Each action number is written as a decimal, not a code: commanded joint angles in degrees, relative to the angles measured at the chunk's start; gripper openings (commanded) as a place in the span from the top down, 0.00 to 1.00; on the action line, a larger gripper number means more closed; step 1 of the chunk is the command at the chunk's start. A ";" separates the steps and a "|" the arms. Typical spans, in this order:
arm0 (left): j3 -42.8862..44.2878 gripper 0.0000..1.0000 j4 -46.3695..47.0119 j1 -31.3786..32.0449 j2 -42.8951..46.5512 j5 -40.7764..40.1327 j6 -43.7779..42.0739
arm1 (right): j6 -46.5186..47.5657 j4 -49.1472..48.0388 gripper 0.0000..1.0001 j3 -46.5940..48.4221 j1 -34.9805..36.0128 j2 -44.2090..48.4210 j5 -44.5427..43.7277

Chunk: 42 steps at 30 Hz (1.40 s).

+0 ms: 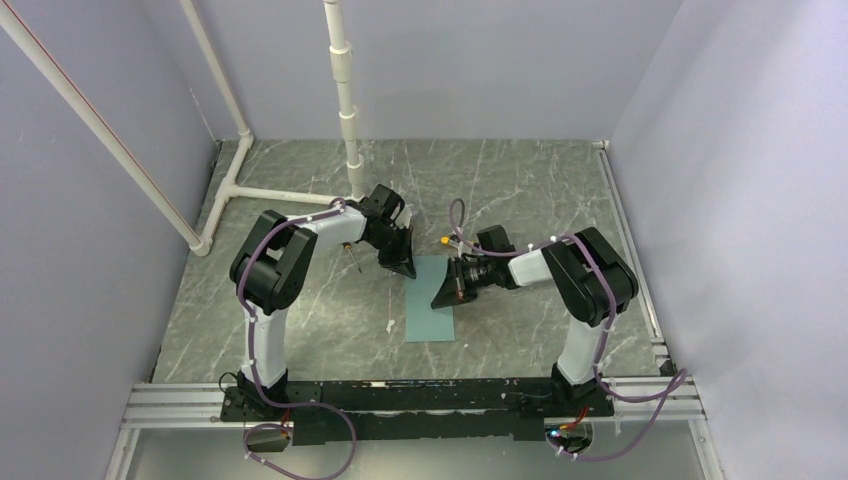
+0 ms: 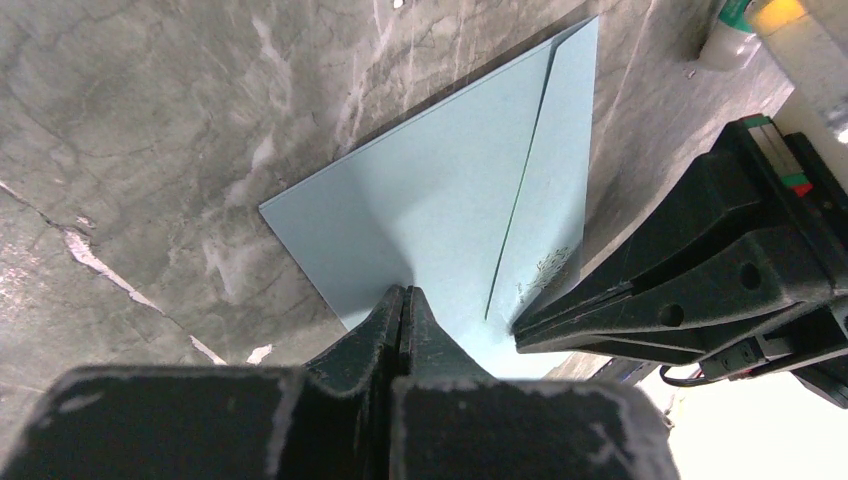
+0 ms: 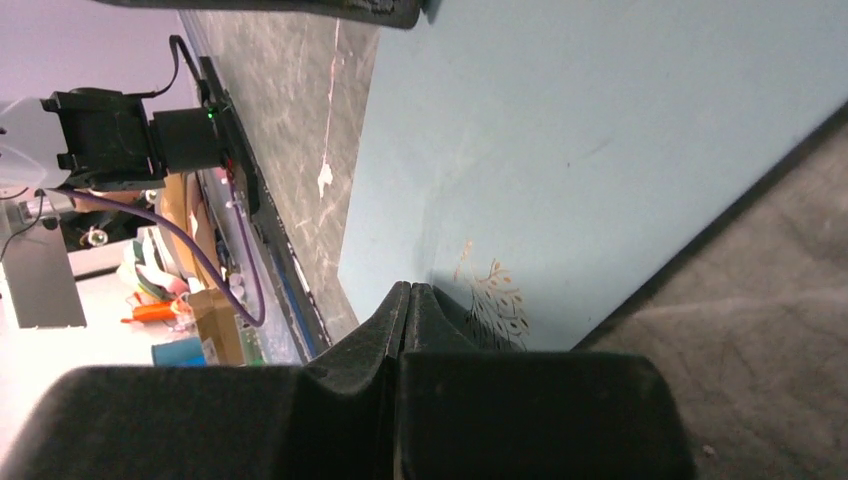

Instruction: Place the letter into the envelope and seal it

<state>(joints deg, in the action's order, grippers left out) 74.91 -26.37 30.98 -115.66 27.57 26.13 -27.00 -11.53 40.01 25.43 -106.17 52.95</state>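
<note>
The envelope (image 1: 432,312) on the desk (image 1: 300,330), between both tools.
The left tool (image 1: 407,270) touches its far left corner; the right tool (image 1: 439,298) touches its right side.

There is one envelope (image 1: 430,312), blue-grey, at the middle of the top view. There are two robot arms: the left arm (image 1: 272,270) left of centre and the right arm (image 1: 592,275) right of centre. Each carries one pincer, two in all: the left pincer (image 1: 408,271) and the right pincer (image 1: 438,302). One small orange-tipped object (image 1: 443,240) sits just above the envelope. One table (image 1: 300,330) carries them all.
</note>
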 commanded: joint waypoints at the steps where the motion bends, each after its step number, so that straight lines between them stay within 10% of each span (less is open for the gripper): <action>1: -2.13 0.98 -3.02 -0.19 -1.36 -6.30 -2.49 | 4.24 11.07 1.00 -4.18 0.83 -1.12 -6.94; 42: -3.20 0.98 -2.73 -0.42 -0.36 -6.13 -2.74 | -2.88 3.34 1.00 8.75 0.76 -6.58 -22.49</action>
<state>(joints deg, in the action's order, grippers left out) 74.26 -25.12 30.28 -115.20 27.09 25.71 -32.69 -5.82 49.65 26.63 -110.93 48.97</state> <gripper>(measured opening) 0.031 0.007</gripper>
